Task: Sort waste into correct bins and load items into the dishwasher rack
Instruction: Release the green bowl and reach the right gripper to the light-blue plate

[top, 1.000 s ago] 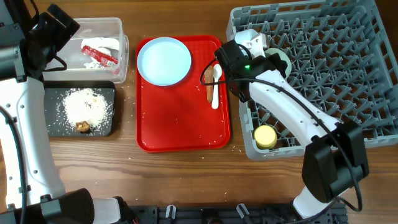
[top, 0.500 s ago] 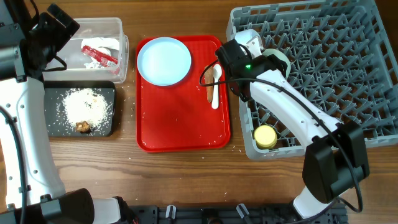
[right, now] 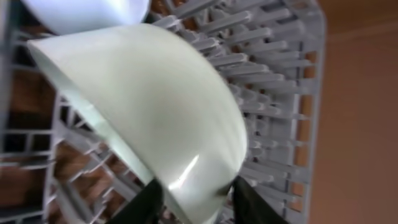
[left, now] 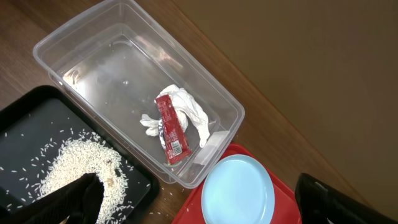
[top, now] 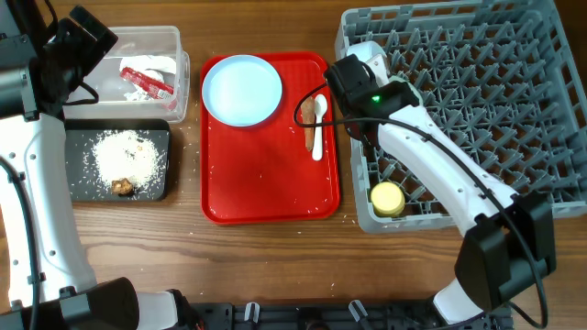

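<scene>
At the rack's corner nearest the red tray, the right gripper has its 2 fingers either side of a pale bowl's rim. The bowl leans on edge among the pegs. I cannot tell whether the fingers pinch it or stand just clear.

Just outside that rack wall the white spoon lies on the tray. Its long axis runs parallel to the wall, scoop end away from the robot. A carrot-like piece lies close alongside it, on the side away from the rack, and the plate sits further off again.

The left gripper, spread wide and empty, hangs well away from the rack near the clear tub. The right arm is therefore much the nearer to the spoon. I judge that a pinch across the thin handle, without catching the carrot-like piece, would suit it.
</scene>
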